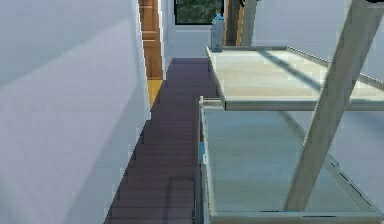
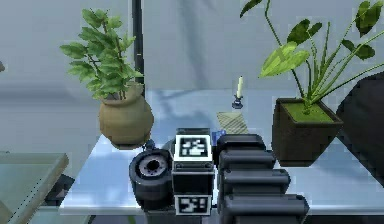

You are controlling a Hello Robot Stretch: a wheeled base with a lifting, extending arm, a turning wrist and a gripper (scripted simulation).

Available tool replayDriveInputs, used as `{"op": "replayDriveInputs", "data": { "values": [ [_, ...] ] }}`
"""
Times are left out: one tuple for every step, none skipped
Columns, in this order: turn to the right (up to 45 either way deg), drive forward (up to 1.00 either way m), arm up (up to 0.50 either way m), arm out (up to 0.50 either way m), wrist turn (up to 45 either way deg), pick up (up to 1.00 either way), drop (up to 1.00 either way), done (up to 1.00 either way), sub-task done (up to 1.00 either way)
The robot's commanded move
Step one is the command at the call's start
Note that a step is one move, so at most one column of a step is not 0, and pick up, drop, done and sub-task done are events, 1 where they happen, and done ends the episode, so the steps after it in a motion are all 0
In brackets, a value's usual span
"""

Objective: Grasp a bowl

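Approach step, I judge: the gripper (image 2: 152,176) sits at the near edge of the table (image 2: 110,168); whether it holds anything, I cannot tell. A pale blob (image 2: 232,120) by the candle (image 2: 238,90), mid-table, is a flat striped thing, not the bowl; next, look for the bowl.

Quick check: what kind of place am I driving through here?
Probably a furnished home: a narrow passage with dark plank floor runs past pale metal shelving to a brown wooden door, and a pale blue table carries a leafy plant in a round tan pot and a white candle.
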Motion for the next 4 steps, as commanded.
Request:
{"op": "replayDriveInputs", "data": {
  "values": [
    [0.0,0.00,-0.12,0.00,0.0,0.00,0.00,0.00,0.00],
    [0.0,0.00,0.00,0.00,0.0,1.00,0.00,0.00,0.00],
    [0.0,0.00,0.10,0.00,0.0,0.00,0.00,0.00,0.00],
    [0.0,0.00,0.00,0.00,0.0,0.00,0.00,1.00,0.00]
  ]
}}
